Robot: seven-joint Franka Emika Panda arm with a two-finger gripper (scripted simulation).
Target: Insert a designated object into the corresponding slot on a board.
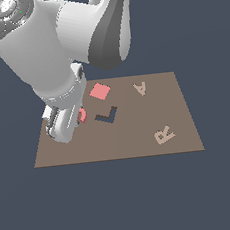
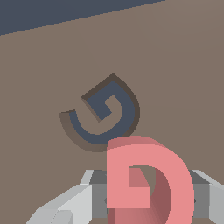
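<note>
Salmon-red G block (image 2: 148, 183) is seen nearest the wrist camera, pinched between the pale gripper (image 2: 146, 199) jaws and held above the board (image 2: 183, 65). G-shaped slot (image 2: 105, 116) is seen just beyond the block, unfilled. In the exterior view the block (image 1: 81, 115) is mostly hidden by the arm (image 1: 51, 58); just beside it lies the L recess (image 1: 107, 116), with the pink square (image 1: 100, 91), letter A (image 1: 141, 88) and letter R (image 1: 164, 134) farther off.

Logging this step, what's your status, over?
Gripper shut on red G block. Block not yet in G slot on board. Nothing blocking slot.
</note>
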